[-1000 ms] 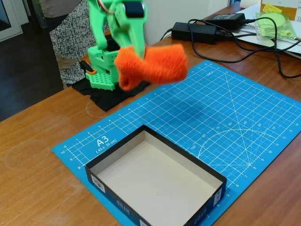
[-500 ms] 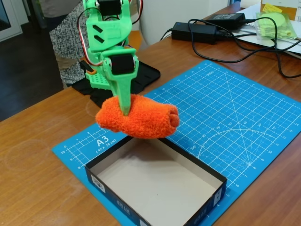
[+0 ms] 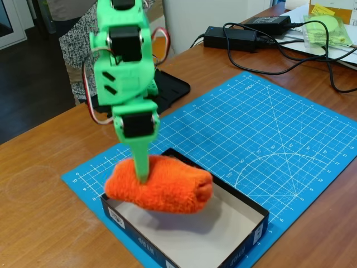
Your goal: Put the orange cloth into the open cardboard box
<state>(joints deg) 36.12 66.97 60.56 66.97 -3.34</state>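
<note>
while the box (image 3: 245,237) sits nearest, on the front left corner of the blue mat (image 3: 290,134), its pale floor lies bare toward the right and its dark outer wall faces the camera. the cloth (image 3: 162,184) hangs over the box's left half, a thick orange roll lying roughly level, its left end poking out past the left wall and its right end over the floor. whether its underside touches the floor i cannot tell; it looks just above it, casting a shadow below. the gripper (image 3: 143,176) comes down at a tilt from above, one green finger pressed into the top of the roll near its left end, so the fingers are clenched on the cloth.

to finish this step well, i judge the roll should shift a little toward the box's right wall before release, so the overhanging end clears the left rim and does not drape over it. then lower until the roll rests on the floor, and part the fingers wide, since fluffy terry may cling to them. lift straight up so the low wall is not caught and the light box is not dragged along the mat.

farther back, the arm's black base plate (image 3: 173,86) sits by the table's far left edge, and power bricks (image 3: 230,38) with cables (image 3: 329,61) lie toward the far right corner, beside a pale green bagged item (image 3: 328,27).
</note>
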